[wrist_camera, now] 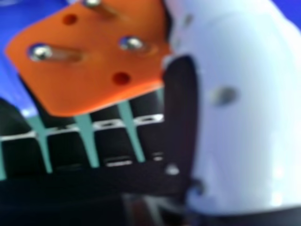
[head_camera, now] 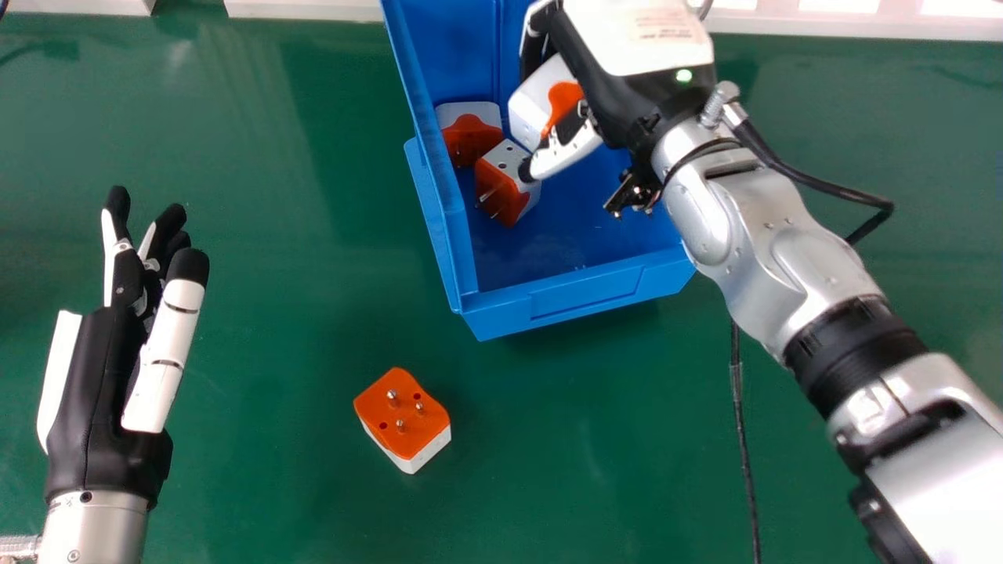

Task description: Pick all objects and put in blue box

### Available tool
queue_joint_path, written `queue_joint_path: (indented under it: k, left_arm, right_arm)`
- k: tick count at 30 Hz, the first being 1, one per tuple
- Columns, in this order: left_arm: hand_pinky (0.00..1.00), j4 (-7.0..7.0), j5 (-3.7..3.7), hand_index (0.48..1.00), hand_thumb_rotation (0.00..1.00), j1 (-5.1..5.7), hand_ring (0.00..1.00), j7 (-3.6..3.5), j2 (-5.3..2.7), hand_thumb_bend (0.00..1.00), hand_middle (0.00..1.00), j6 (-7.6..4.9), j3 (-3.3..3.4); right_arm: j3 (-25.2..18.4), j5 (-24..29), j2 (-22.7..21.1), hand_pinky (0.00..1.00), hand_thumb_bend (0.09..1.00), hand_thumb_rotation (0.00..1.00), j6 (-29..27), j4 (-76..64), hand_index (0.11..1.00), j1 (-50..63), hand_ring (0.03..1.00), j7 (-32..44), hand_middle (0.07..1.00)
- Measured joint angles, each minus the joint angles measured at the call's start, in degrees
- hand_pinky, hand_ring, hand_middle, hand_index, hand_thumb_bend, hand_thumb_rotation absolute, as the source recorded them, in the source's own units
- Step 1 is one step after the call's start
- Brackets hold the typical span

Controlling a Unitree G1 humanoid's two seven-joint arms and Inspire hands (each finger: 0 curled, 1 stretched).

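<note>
My right hand [head_camera: 627,86] is over the blue box [head_camera: 564,301], its fingers and thumb closed on an orange and white adapter [head_camera: 537,106]. In the right hand view the held adapter [wrist_camera: 94,61] turns its orange face with metal pins to the camera, between the fingers and thumb of my right hand [wrist_camera: 230,117]. Inside the box lie two more adapters, one farther back [head_camera: 472,137] and one nearer [head_camera: 508,184], touching or almost touching. Another adapter [head_camera: 403,419] rests pins up on the green table in front of the box. My left hand [head_camera: 98,376] stays open at the left.
The green table [head_camera: 274,313] surrounds the box. A black cable [head_camera: 740,423] runs over the table below the right forearm, and another cable loops beside the right wrist. White structures [head_camera: 862,23] line the table's far edge.
</note>
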Motion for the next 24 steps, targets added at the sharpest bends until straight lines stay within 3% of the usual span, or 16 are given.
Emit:
queue_joint_path:
  k: [2, 4, 7, 8, 14, 24]
  left_arm:
    - [0.96, -0.56, -0.02, 0.964, 0.85, 0.29, 0.97, -0.01, 0.01, 0.56, 0.97, 0.01, 0.0]
    - [0.96, -0.74, -0.19, 0.964, 0.85, 0.44, 0.97, -0.1, 0.01, 0.56, 0.97, 0.02, -0.01]
    - [0.96, -0.75, -0.32, 0.962, 0.85, 0.47, 0.97, -0.2, 0.01, 0.56, 0.97, 0.03, -0.01]
    - [0.96, -0.74, -0.37, 0.959, 0.85, 0.47, 0.97, -0.23, 0.01, 0.56, 0.97, 0.03, -0.01]
    - [0.95, -0.77, -0.27, 0.959, 0.85, 0.47, 0.96, -0.09, 0.0, 0.54, 0.97, 0.03, -0.08]
    - [0.96, -1.32, -0.32, 0.96, 0.83, 0.36, 0.97, 0.08, -0.17, 0.57, 0.97, 0.16, -0.27]
  right_arm:
    - [1.57, -0.35, 0.07, 0.34, 0.507, 0.04, 0.39, 1.61, 0.504, -0.4, 0.437, -0.89, 0.499]
    - [3.08, -1.47, 0.03, 0.5, 0.493, 0.35, 1.51, 2.0, 0.683, -0.5, 0.643, -0.9, 0.709]
    - [4.89, -2.5, -0.2, 0.77, 0.548, 0.56, 3.28, 1.44, 0.91, -0.55, 0.918, 0.5, 0.951]
    - [5.48, -2.6, -0.25, 0.81, 0.557, 0.59, 4.02, 1.02, 0.942, -0.55, 0.957, 1.07, 0.975]
    - [7.79, -3.92, -0.9, 0.91, 0.607, 0.67, 5.36, -1.55, 0.999, -0.55, 1.0, 1.8, 1.0]
    - [9.31, -4.37, -0.94, 0.94, 0.605, 0.69, 6.85, -2.11, 1.0, -0.55, 1.0, 1.79, 1.0]
